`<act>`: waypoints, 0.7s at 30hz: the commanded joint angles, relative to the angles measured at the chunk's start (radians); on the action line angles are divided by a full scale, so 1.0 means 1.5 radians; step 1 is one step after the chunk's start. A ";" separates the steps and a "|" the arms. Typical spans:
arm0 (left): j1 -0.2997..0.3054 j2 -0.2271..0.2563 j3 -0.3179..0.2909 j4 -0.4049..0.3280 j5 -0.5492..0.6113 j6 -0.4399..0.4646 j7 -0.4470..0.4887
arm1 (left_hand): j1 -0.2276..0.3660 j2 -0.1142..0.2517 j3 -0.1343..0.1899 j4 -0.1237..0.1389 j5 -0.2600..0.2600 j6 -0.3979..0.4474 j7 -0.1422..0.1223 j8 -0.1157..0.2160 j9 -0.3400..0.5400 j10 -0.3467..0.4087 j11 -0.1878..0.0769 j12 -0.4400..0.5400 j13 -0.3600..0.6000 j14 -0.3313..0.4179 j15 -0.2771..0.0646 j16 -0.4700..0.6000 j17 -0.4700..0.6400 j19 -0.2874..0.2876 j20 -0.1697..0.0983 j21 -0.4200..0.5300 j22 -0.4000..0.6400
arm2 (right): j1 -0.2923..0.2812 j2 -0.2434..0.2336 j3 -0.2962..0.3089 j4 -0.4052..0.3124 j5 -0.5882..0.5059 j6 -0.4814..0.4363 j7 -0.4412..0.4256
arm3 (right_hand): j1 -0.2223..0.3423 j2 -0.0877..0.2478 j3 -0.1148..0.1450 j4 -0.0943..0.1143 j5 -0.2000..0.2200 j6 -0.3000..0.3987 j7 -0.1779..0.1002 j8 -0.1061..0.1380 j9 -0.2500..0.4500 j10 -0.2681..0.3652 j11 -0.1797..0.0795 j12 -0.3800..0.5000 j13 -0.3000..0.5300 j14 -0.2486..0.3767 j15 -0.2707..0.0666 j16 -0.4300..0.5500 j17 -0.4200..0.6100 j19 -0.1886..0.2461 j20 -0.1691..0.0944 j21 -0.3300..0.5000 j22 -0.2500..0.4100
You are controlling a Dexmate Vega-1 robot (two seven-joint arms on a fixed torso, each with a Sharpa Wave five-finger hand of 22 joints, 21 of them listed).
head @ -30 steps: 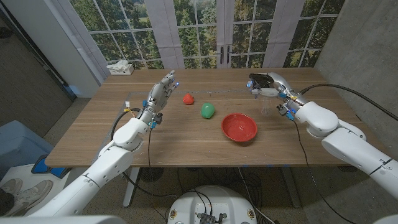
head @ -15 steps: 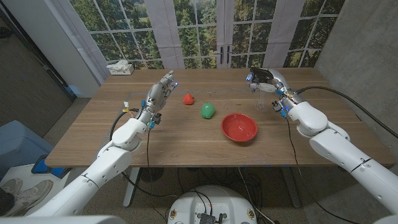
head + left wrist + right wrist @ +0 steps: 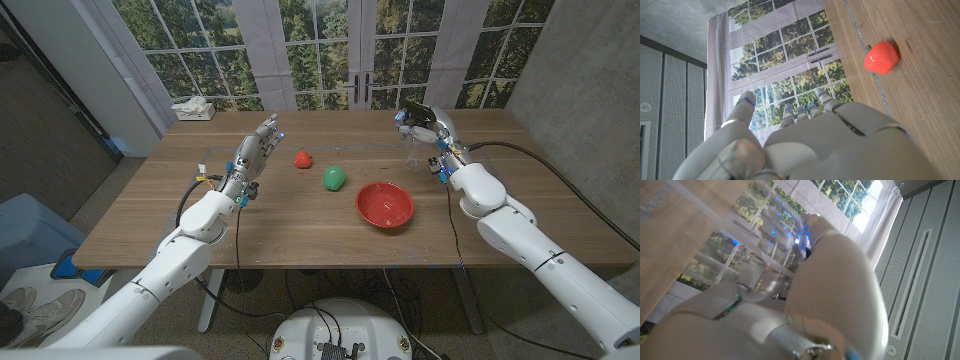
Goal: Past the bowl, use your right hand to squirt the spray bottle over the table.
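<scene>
My right hand (image 3: pixel 432 133) grips a clear spray bottle (image 3: pixel 415 140) with a black and white head, lifted above the table beyond the red bowl (image 3: pixel 385 204). The bottle's nozzle points toward picture left. In the right wrist view the clear bottle (image 3: pixel 767 255) shows blurred past my right hand (image 3: pixel 810 295), whose fingers wrap it. My left hand (image 3: pixel 255 155) is raised over the table's left part, fingers apart and about level, holding nothing. The left wrist view looks along the palm side of my left hand (image 3: pixel 805 145).
A red strawberry-like toy (image 3: pixel 302 159) and a green pepper-like toy (image 3: pixel 334 178) lie between my hands, left of the bowl. The red toy (image 3: pixel 881 56) shows on the wood. A tissue box (image 3: pixel 193 109) sits at the far left corner. Windows stand behind the table.
My right hand has carried the spray bottle toward picture left and slightly farther back, and the arm has swung inward with it. The left hand has stayed where it was.
</scene>
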 commanded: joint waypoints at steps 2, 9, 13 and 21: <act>0.000 -0.004 0.001 0.004 0.001 -0.002 0.006 | 0.006 0.001 0.000 -0.003 0.000 0.000 -0.003 0.000 0.002 -0.003 0.000 0.001 0.001 -0.010 -0.029 0.001 0.001 -0.004 -0.018 0.000 0.001 | 0.045 0.061 -0.021 0.076 -0.026 0.014 -0.054 | 0.046 0.043 0.006 -0.001 0.004 0.007 0.000 0.003 0.005 0.003 -0.003 0.003 0.000 0.015 -0.093 0.250 0.113 0.027 -0.109 -0.001 -0.002; 0.000 -0.005 0.003 0.002 0.005 0.001 0.010 | 0.006 0.001 0.000 -0.003 0.000 0.000 -0.003 0.000 0.002 -0.004 0.000 0.001 0.001 -0.010 -0.029 0.001 0.001 -0.004 -0.018 0.000 0.001 | 0.062 0.087 -0.026 0.116 -0.039 0.021 -0.088 | 0.045 0.046 0.008 -0.001 0.005 0.006 -0.002 0.001 0.004 0.002 -0.003 0.004 0.002 0.012 -0.093 0.247 0.111 0.022 -0.109 -0.003 -0.009; 0.000 -0.007 0.003 0.000 0.007 0.002 0.015 | 0.007 0.001 0.000 -0.003 0.000 0.000 -0.004 0.000 0.002 -0.004 0.000 0.001 0.001 -0.010 -0.029 0.001 0.001 -0.004 -0.018 0.000 0.001 | 0.072 0.106 -0.028 0.144 -0.046 0.032 -0.111 | 0.044 0.047 0.008 -0.001 0.006 0.007 -0.002 0.003 0.007 0.003 -0.004 0.003 0.000 0.013 -0.093 0.246 0.111 0.020 -0.109 -0.003 -0.012; 0.001 -0.006 0.004 -0.005 0.010 0.006 0.020 | 0.007 0.001 -0.001 -0.003 0.000 0.000 -0.003 0.000 0.002 -0.004 0.000 0.001 0.001 -0.010 -0.029 0.001 0.001 -0.004 -0.018 0.000 0.001 | 0.097 0.125 -0.039 0.191 -0.060 0.026 -0.136 | 0.043 0.047 0.007 -0.001 0.006 0.007 -0.003 0.006 0.012 0.003 -0.007 0.003 -0.002 0.014 -0.094 0.247 0.111 0.021 -0.109 -0.001 -0.015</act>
